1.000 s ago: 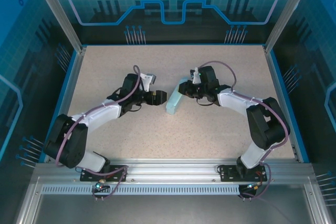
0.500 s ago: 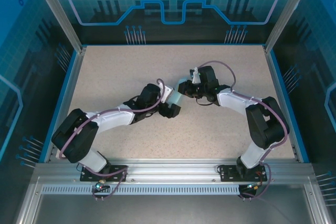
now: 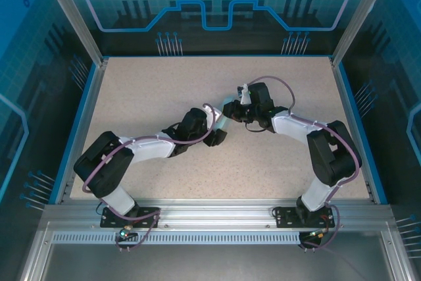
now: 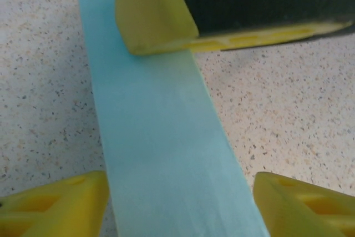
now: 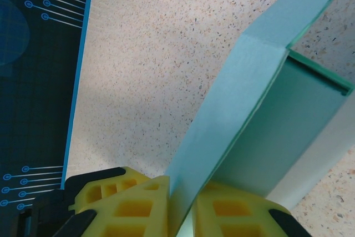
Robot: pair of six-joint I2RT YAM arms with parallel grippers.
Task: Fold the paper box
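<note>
Pinching a flap of the paper box [image 5: 244,81] at the middle of the table [image 3: 131,97], the right gripper [image 5: 180,198] steadies it while the left gripper [image 4: 177,203] straddles a panel, jaws apart; squeezing crookedly could crease the card.

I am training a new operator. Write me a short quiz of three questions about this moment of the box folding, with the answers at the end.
1. True or false: the right gripper is shut on a flap of the paper box.
2. What lies between the jaws of the left gripper? A) nothing B) the paper box C) a cup
3. Fill in: both grippers have ___ fingers.

Key: 1 true; 2 B; 3 yellow.
</note>
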